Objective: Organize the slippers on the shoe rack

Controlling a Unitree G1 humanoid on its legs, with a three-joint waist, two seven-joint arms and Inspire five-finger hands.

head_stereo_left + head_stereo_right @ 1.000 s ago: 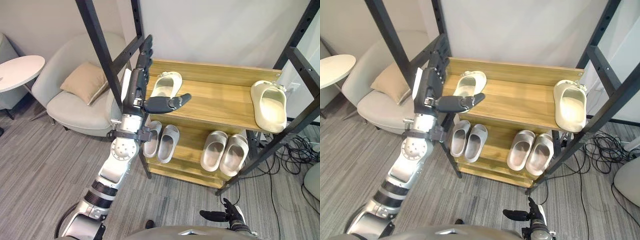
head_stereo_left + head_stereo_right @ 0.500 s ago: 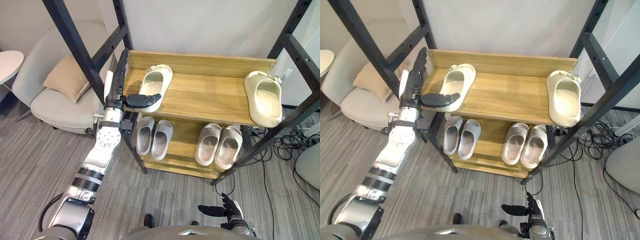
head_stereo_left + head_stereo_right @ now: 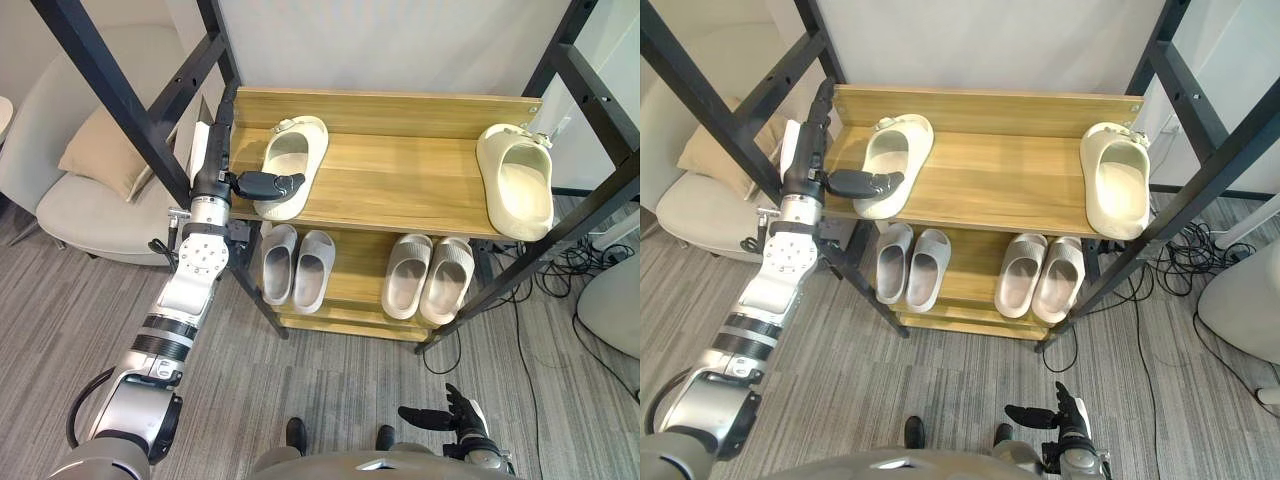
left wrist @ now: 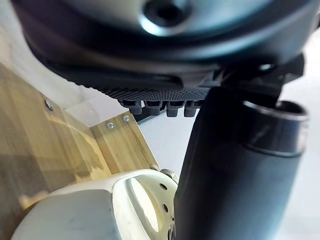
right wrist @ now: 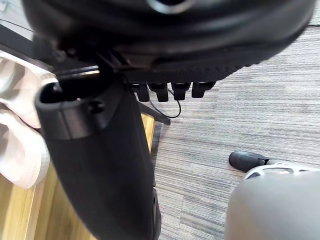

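Note:
A cream slipper (image 3: 293,160) lies on the left of the wooden rack's top shelf (image 3: 400,180); its mate (image 3: 515,180) lies at the far right end. My left hand (image 3: 212,160) is open at the shelf's left edge. Its fingers point up along the black frame and its thumb (image 3: 265,184) reaches across the left slipper's heel (image 4: 100,205). I cannot tell whether it touches. Two grey pairs (image 3: 297,265) (image 3: 425,278) sit on the lower shelf. My right hand (image 3: 445,420) hangs low near the floor, open and idle.
Black metal posts (image 3: 110,85) frame the rack on both sides. A grey armchair with a tan cushion (image 3: 95,150) stands left of the rack. Cables (image 3: 590,270) lie on the grey carpet to the right.
The camera has shifted, so the rack sits more centred. My left hand has come down from in front of the post to the shelf's left edge. The slippers have not moved.

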